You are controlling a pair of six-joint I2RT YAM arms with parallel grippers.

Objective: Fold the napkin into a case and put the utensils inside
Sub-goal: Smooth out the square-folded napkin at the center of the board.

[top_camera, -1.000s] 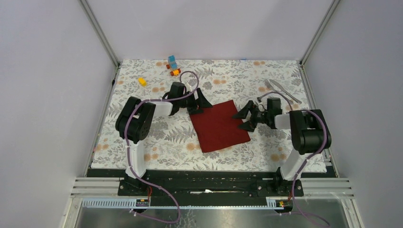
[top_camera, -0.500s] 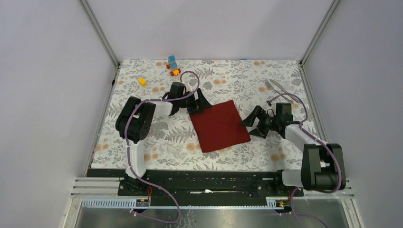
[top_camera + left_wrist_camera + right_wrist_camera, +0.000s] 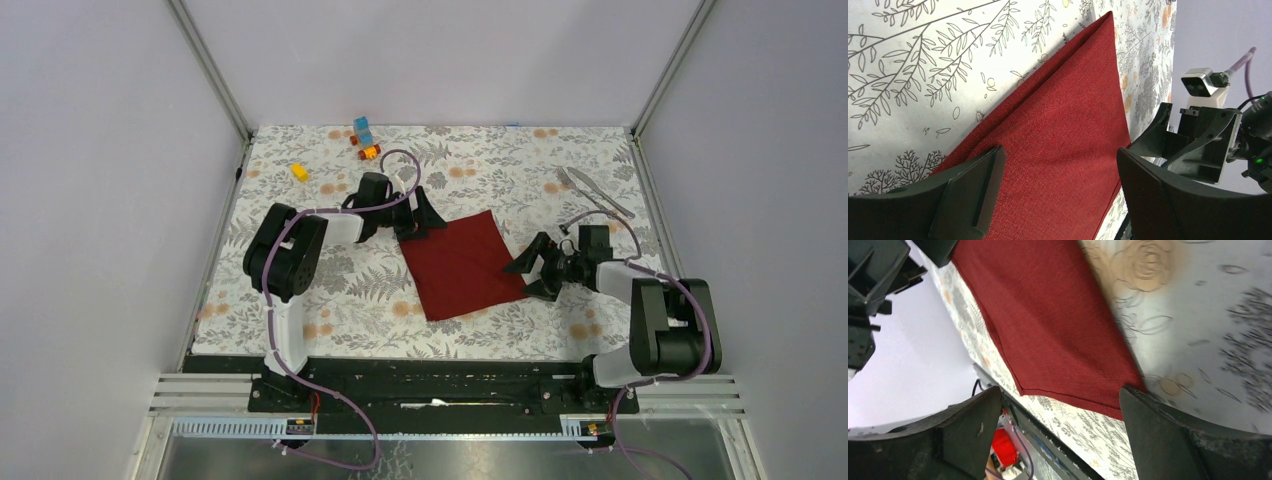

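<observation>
the dark red napkin (image 3: pixel 462 265) lies flat near the middle of the desk (image 3: pixel 500 150), turned a little so that its corners point off the desk's sides. in the left wrist view the cloth's edge shows two layers, one just out from under the other.

the left claw (image 3: pixel 417 217) sits low at the napkin's far left corner. its jaws stand wide apart, with the cloth lying between them and nothing clamped. whether a finger touches the cloth i cannot tell.

the right claw (image 3: pixel 531 270) is low at the napkin's right side, near its near right corner, pointing toward the cloth. its jaws are also wide apart and grip nothing. in the right wrist view the napkin's near corner lies just beside one finger; contact is unclear.

the fork and knife (image 3: pixel 596 192) lie side by side near the far right edge of the desk, well apart from the napkin and both claws.

a small cluster of blue and orange toy blocks (image 3: pixel 364 138) sits at the far edge, and a yellow block (image 3: pixel 299 172) lies near the far left.
</observation>
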